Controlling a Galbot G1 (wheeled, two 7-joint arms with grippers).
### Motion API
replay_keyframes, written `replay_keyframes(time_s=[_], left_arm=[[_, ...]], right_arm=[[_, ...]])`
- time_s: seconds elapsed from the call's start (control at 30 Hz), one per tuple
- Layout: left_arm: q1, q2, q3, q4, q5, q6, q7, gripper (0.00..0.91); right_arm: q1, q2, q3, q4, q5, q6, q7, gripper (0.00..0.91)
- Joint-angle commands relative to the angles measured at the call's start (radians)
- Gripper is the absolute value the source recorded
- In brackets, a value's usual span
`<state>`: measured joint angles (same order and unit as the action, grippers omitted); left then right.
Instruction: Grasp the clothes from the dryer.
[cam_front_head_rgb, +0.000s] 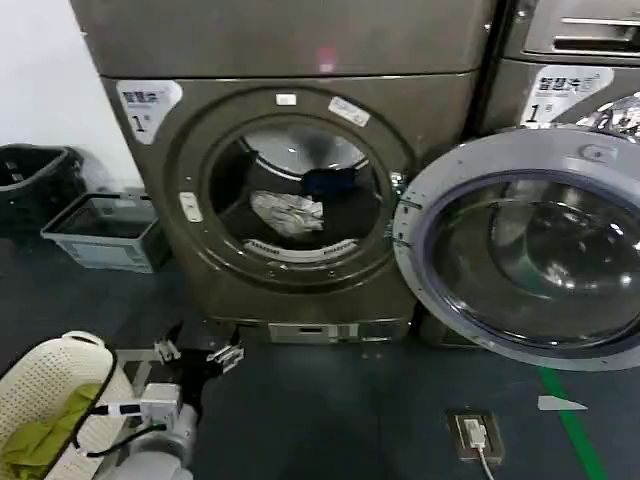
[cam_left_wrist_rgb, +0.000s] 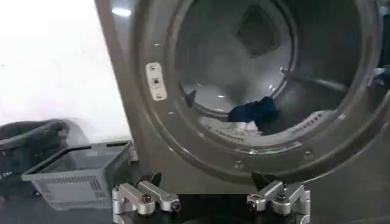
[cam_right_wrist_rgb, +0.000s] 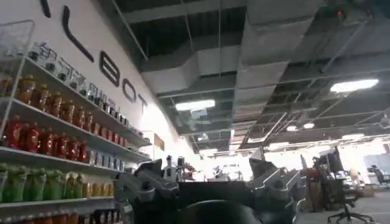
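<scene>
A grey slatted basket (cam_front_head_rgb: 100, 232) sits on the dark floor beside a black bin (cam_front_head_rgb: 35, 185). A white perforated hamper (cam_front_head_rgb: 50, 385) holds a yellow-green cloth (cam_front_head_rgb: 40, 440). A neighbouring machine (cam_front_head_rgb: 565, 60) stands alongside. A floor socket (cam_front_head_rgb: 472, 435) lies near a green line (cam_front_head_rgb: 572, 425). Stocked shelves (cam_right_wrist_rgb: 55, 152) line a wall.

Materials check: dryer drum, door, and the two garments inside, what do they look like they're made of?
Dryer drum: looks like bare metal, dull sheen with soft reflections. Door: clear glass bowl, likely, in a matte grey rim, probably plastic. Whitish-grey garment: thin wrinkly patterned fabric, crumpled. Dark blue garment: soft matte cloth; weave not discernible. Left gripper: fingers look like machined metal.
</scene>
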<state>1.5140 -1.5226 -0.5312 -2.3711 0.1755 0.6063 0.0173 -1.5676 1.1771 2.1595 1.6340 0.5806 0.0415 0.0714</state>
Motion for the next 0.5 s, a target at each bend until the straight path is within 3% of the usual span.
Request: replay_keyframes(time_s=[0.03, 0.5], left_arm=[[0.0, 0.002, 0.006, 0.0, -0.001, 0.025, -0.004, 0.907], [-0.005, 0.003, 0.012, -0.005, -0.001, 0.035, 0.001, 0.907]], right_arm=[[0.0, 0.0, 0.0, 0.0, 0.0, 0.0, 0.0, 0.907], [0.004, -0.004, -0.009, -0.002, -0.001, 0.0, -0.001, 0.907]])
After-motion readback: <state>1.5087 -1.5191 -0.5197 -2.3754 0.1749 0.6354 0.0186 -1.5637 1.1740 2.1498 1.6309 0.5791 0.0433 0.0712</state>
